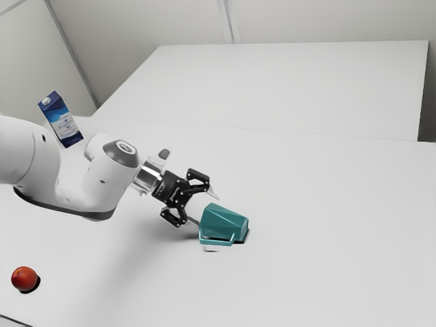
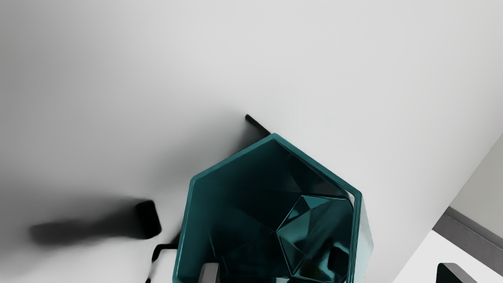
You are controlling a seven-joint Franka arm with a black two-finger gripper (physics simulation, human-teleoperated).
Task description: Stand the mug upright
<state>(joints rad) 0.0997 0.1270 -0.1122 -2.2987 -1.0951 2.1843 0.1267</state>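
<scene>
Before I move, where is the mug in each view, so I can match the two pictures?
Exterior view: the mug lies on its side near the middle, just past the gripper, toward the exterior view's right.
Wrist view: the mug's rim faces the camera, with one fingertip overlapping its mouth.
Shared landmark: the gripper's open fingers, one of them at the mug's mouth.

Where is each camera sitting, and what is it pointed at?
Exterior view: beside the arm, looking down across the table at the teal mug lying on its side, the carton and the round red fruit; the arm enters from the exterior view's left, ending in the black gripper.
Wrist view: on the robot's hand, looking past its two spread fingers into the mug's open mouth.
Both share the mug, the tabletop and the fingers.
</scene>
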